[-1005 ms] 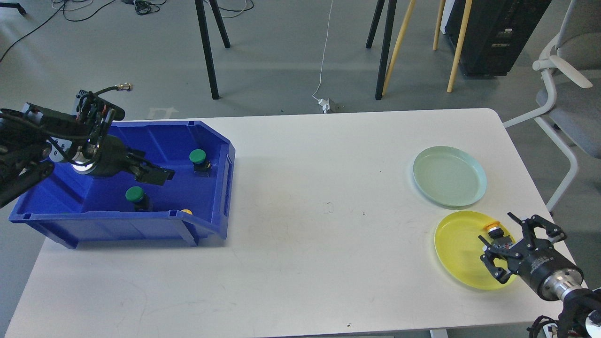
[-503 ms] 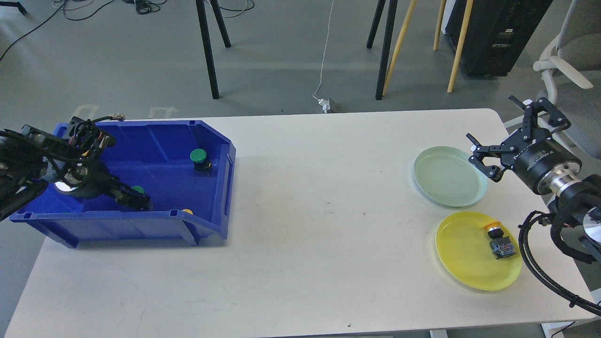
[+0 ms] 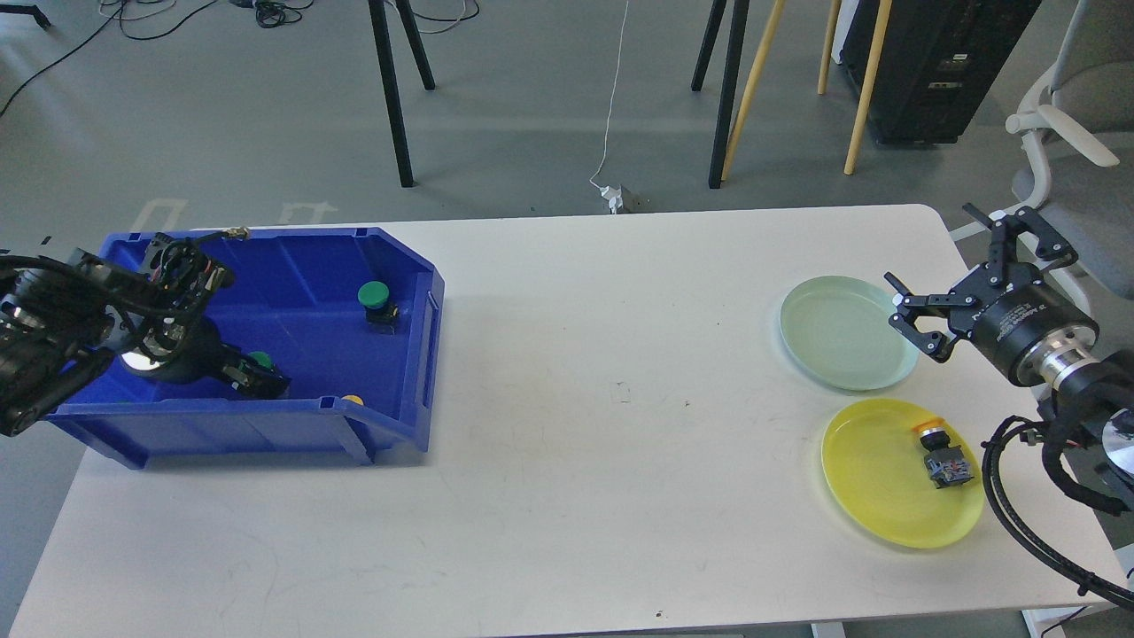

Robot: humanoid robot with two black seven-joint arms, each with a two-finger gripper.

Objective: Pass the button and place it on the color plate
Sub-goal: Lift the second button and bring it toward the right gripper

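Observation:
A blue bin [image 3: 390, 425] stands at the table's left. In it are a green button [image 3: 374, 297] at the back, a second green button [image 3: 260, 359] near the front wall, and a yellow button [image 3: 353, 400] that barely shows. My left gripper [image 3: 259, 379] is low in the bin, right at the second green button; its dark fingers cannot be told apart. A yellow-capped button [image 3: 943, 456] lies on the yellow plate [image 3: 873, 496]. My right gripper [image 3: 930, 252] is open and empty, above the right rim of the pale green plate [image 3: 837, 332].
The plates lie close to the table's right edge. An office chair [image 3: 1072, 168] stands just past the right corner. Stand legs and cables are on the floor behind the table. The bin's walls enclose my left gripper.
My right gripper drew back from the yellow-capped button on the yellow plate and moved up beside the green plate. My left gripper dropped down onto the front green button and stays there.

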